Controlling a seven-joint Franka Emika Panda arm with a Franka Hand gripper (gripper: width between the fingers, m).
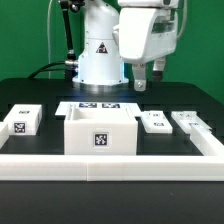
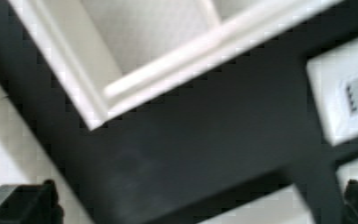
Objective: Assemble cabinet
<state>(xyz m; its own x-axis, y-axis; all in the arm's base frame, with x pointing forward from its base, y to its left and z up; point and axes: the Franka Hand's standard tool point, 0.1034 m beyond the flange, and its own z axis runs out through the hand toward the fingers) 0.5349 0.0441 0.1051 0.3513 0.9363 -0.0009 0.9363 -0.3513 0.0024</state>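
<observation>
The cabinet box (image 1: pixel 100 132) is a big white open-topped box with a square tag on its front, standing at the table's front middle. One corner of its rim shows in the wrist view (image 2: pixel 131 75). A small white tagged block (image 1: pixel 22 119) lies to its left in the exterior view, and two more (image 1: pixel 152 121) (image 1: pixel 188 122) lie to its right. The edge of one tagged block shows in the wrist view (image 2: pixel 348 98). My gripper (image 1: pixel 147 78) (image 2: pixel 190 205) hangs in the air above and behind the right-hand blocks. It is open and empty, with dark table between its fingertips (image 2: pixel 19 203).
The marker board (image 1: pixel 98 106) lies flat behind the box, in front of the robot's base (image 1: pixel 100 55). A long white rail (image 1: pixel 110 163) runs along the table's front and up the exterior view's right side (image 1: pixel 212 140).
</observation>
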